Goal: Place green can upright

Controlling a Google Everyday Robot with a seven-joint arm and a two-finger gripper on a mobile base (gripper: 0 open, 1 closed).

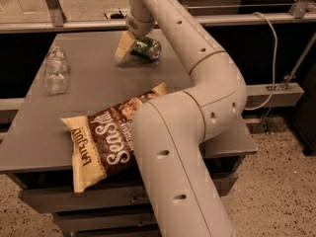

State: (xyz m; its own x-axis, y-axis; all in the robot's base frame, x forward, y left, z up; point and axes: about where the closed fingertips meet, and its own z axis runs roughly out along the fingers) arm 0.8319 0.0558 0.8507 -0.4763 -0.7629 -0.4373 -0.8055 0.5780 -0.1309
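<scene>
Three things are carried by the grey counter. The green can is found lying on its side near the far edge, with one silver end turned toward the right. The gripper is lowered at the can's left side, touching it or just beside it; it is not clamped on the can, but whether its fingers are apart cannot be told. A clear plastic bottle is laid on its side near the left edge, well apart from the can. A brown and cream bag of sea salt chips is spread at the front, hanging over the front edge and partly covered by the robot's white arm.
</scene>
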